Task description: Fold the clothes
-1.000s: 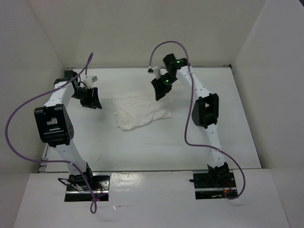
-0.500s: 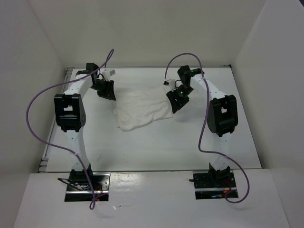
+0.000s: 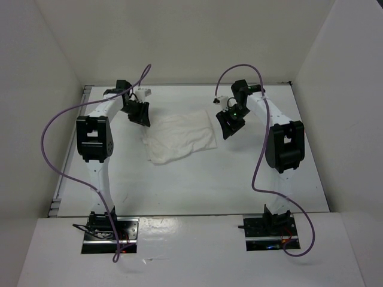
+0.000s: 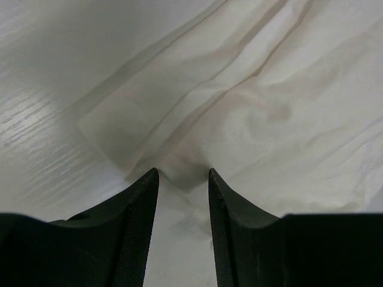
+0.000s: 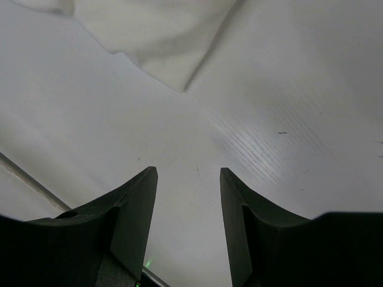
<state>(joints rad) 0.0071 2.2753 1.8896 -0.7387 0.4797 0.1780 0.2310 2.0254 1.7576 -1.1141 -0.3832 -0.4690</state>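
Gleaming white table, white walls around, rumpled clothes mid-surface

No legible txt, labels, brands or nos. in any view.

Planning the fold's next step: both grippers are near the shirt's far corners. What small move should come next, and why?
Probably ease the left gripper forward and down onto the garment corner: its jaws are open, empty, with the cloth edge just beyond the tips. The right gripper, also open, has only table between its jaws.
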